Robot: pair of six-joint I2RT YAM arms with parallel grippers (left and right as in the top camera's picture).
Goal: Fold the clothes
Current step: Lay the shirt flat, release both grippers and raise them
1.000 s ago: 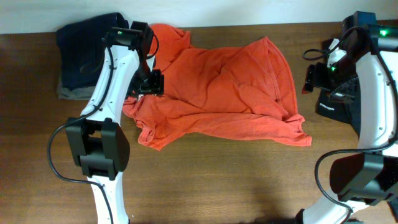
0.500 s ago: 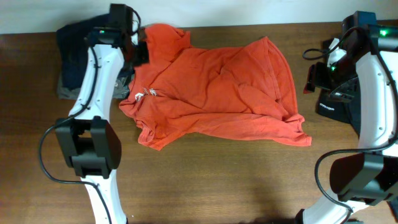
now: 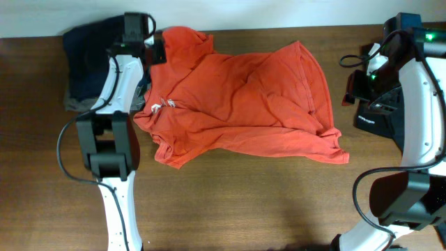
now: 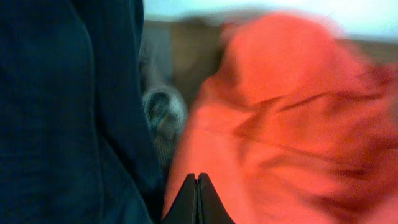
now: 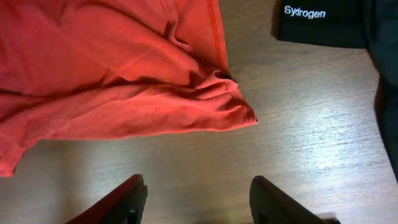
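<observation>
Though rumpled, T-shirt (image 4: 280, 124) beside left gripper (image 4: 197, 182)

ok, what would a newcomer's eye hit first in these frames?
The crumpled orange-red T-shirt sprawled across the middle of the table. Next, the left gripper, shut at the shirt's upper-left edge beside the folded navy garment, and the right gripper, open above the wood by the shirt's right corner, near a black garment lettered Sydrogen.

The left arm (image 3: 120, 80) and right arm (image 3: 426, 104) are built of white tubular links joined by boxy black joints (image 3: 108, 150). A thin black cable (image 3: 61, 157) loops beside each base. A green light (image 3: 424, 36) glows near each wrist. The fingers (image 5: 121, 200) are matte black.
</observation>
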